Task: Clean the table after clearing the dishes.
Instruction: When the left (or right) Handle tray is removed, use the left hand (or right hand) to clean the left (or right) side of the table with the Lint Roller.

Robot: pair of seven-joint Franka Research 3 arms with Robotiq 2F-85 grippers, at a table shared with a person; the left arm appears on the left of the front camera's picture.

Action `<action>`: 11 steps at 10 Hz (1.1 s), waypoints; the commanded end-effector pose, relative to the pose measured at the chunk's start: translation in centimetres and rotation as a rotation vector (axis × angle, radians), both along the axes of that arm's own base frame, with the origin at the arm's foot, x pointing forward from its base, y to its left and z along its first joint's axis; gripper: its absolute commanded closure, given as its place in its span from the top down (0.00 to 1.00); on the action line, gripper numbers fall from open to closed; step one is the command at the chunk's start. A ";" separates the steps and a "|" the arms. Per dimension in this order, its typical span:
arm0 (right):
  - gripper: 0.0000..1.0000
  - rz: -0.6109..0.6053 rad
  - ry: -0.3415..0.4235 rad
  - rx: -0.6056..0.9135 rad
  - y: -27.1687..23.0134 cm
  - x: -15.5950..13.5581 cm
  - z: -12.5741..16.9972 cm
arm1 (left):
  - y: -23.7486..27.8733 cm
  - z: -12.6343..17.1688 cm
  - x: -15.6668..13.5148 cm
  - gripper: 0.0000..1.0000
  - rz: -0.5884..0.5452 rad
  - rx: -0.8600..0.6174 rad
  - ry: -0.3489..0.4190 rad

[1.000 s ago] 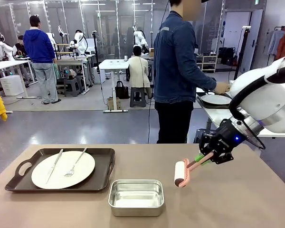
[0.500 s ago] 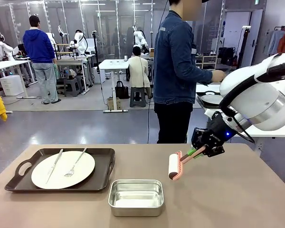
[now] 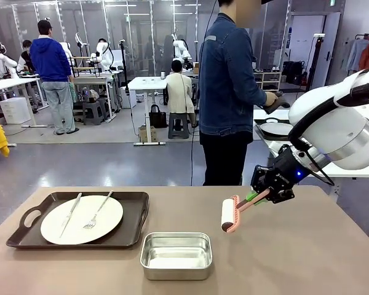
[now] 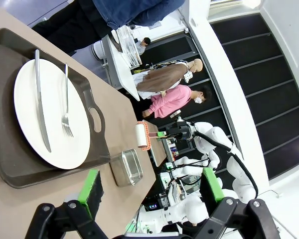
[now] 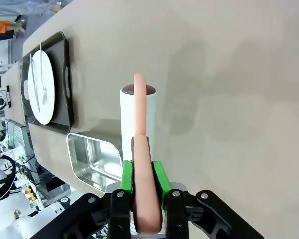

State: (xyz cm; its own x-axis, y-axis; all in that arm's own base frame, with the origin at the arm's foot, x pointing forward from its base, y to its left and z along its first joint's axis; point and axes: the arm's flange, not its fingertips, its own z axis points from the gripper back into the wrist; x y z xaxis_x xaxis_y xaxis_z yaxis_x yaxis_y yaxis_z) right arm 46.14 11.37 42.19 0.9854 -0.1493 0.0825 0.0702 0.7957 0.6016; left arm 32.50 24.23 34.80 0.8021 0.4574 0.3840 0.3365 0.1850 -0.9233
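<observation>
A white plate [image 3: 81, 219] with a knife and fork lies on a dark brown tray [image 3: 134, 215] at the left of the brown table [image 3: 307, 258]. My right gripper [image 3: 253, 198] is shut on the pink handle of a white roller [image 3: 228, 215], held just above the table right of the middle. In the right wrist view the roller [image 5: 138, 119] points away from my gripper [image 5: 142, 181], over bare table [image 5: 229, 99]. My left gripper [image 4: 152, 186] is open and raised, looking sideways across the table.
A small steel pan [image 3: 176, 255] stands near the table's front edge at the middle. A person in a denim jacket [image 3: 230, 80] stands at the far side, turned toward a white side table at the right, where another dark tray with a plate [image 3: 278, 129] rests.
My right gripper has carried the roller a little to the left and away from me. The person's hand has come off the tray on the side table and risen.
</observation>
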 end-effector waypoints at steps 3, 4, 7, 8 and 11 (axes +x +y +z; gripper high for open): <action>0.22 0.150 0.091 0.157 0.1 1.2 -1.3 | 0.3 0.1 -0.4 1.00 -0.013 0.003 -0.016; 0.22 0.138 0.101 0.139 0.5 1.6 -2.1 | 0.3 0.1 -0.4 1.00 -0.013 0.003 -0.016; 0.22 0.099 0.071 0.125 0.7 2.1 -3.8 | 0.3 0.1 -0.4 1.00 -0.013 0.003 -0.016; 0.22 0.101 0.067 0.129 0.7 2.1 -4.7 | 0.3 0.1 -0.4 1.00 -0.013 0.003 -0.016; 0.22 0.116 0.037 0.156 -0.1 2.2 -7.0 | 0.3 0.1 -0.4 1.00 -0.013 0.003 -0.016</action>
